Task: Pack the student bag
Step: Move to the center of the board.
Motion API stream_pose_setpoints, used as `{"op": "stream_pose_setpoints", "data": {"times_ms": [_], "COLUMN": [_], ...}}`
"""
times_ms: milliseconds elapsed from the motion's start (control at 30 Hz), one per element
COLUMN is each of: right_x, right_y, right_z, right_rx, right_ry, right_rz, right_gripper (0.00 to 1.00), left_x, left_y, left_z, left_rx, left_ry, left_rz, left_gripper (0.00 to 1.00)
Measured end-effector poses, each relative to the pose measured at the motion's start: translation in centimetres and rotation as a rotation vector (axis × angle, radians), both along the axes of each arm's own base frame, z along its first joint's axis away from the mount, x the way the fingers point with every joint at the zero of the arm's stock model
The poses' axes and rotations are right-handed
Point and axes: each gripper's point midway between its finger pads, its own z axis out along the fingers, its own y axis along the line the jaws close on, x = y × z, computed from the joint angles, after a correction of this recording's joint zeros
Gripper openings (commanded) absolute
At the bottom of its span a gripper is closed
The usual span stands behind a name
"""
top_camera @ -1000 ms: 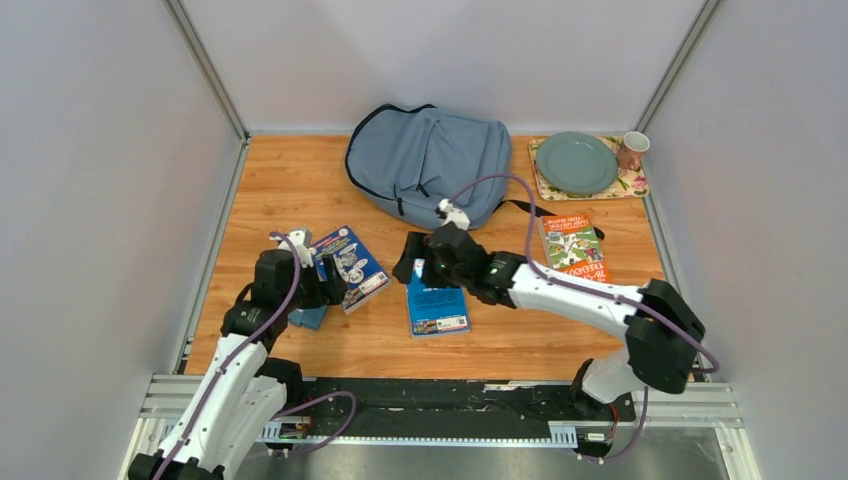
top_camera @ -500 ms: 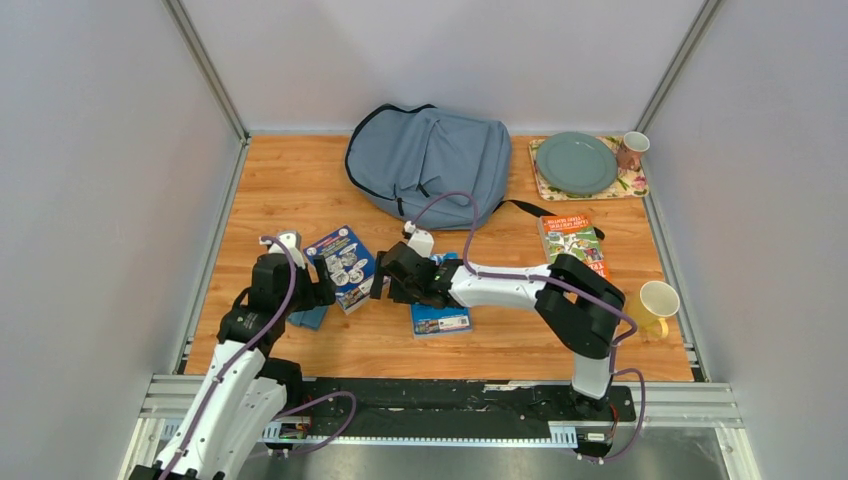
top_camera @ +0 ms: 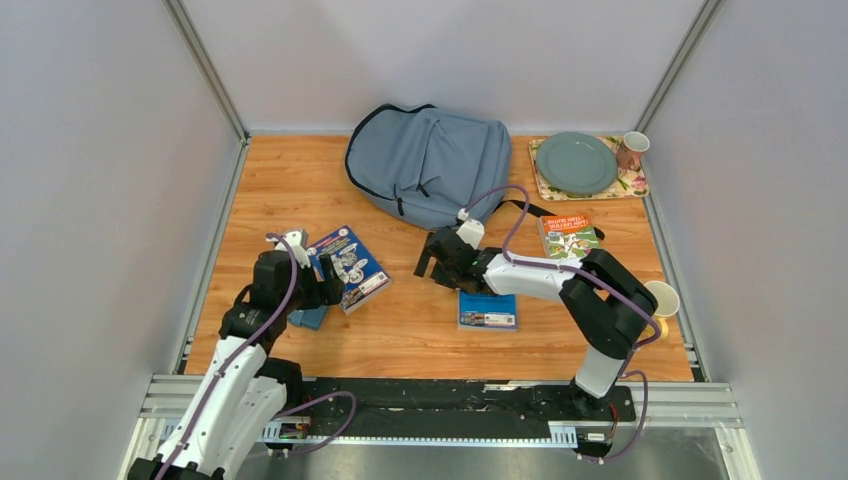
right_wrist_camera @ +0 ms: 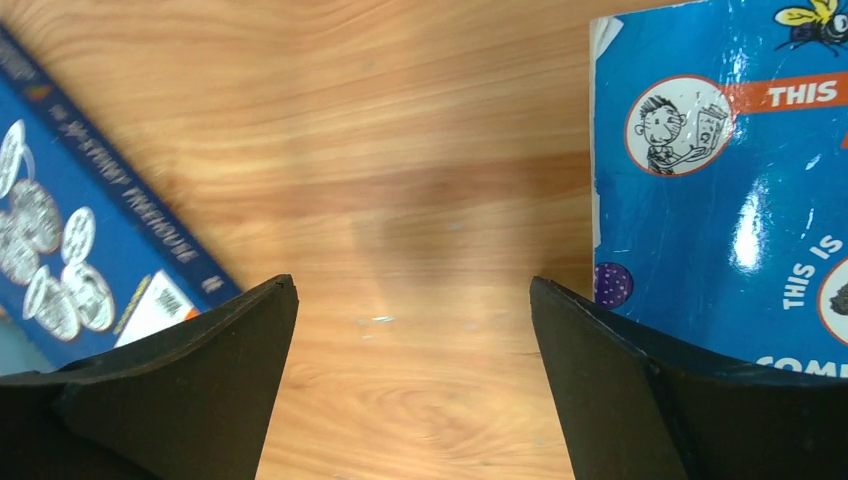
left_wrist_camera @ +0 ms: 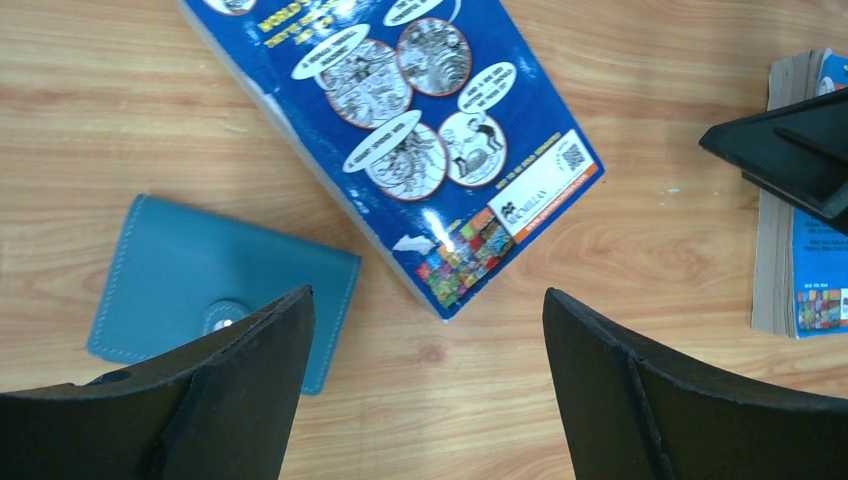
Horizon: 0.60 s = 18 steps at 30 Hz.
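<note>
Both units released and empty: left gripper (left_wrist_camera: 425,300), right gripper (right_wrist_camera: 415,285). Small blue paperback book (top_camera: 487,310) has shifted right across the wooden table (top_camera: 300,180) since earlier. Large grey-blue fabric backpack (top_camera: 430,165) lies far centre, untouched.

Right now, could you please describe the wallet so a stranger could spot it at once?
Start at the grey-blue student bag at the back, then come forward-left to the left gripper. Beneath it, beside a cartoon-covered blue book, lies the wallet: plain teal, with a snap tab, smaller than any book.
</note>
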Motion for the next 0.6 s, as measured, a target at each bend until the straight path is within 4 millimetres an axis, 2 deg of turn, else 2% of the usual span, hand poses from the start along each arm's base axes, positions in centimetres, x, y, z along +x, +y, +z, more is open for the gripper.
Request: {"op": "stream_pose_setpoints", "data": {"times_ms": [133,300,467,600], "right_x": [0.7,1.1,0.2,-0.4], "right_y": [-3.7,-7.8,-10.5,-11.7], "right_z": [-0.1,-0.2,-0.2,0.5], "right_rx": [-0.023,-0.054,-0.082,-0.088], "right_ry": [-0.001,-0.004,0.000,-0.007], "right_rz": [-0.053,-0.108,-0.121,-0.122], "right_gripper": [0.97,0.97,0.97,0.97], "left_x": [0.4,0.8,0.8,2.9], "left_y": [-1.5,-4.2,-9.1,-12.6], "left_z": [-0.1,-1.3,-1.6,-0.4], "left_rx": [-0.075,-0.143,-0.159,-0.183], "left_ry": [0.022,0.102,0.137,0.110], "left_rz": [-0.029,-0.073,-0.185,-0.206], "left_gripper": [0.91,0.91,0.91,0.91]}}
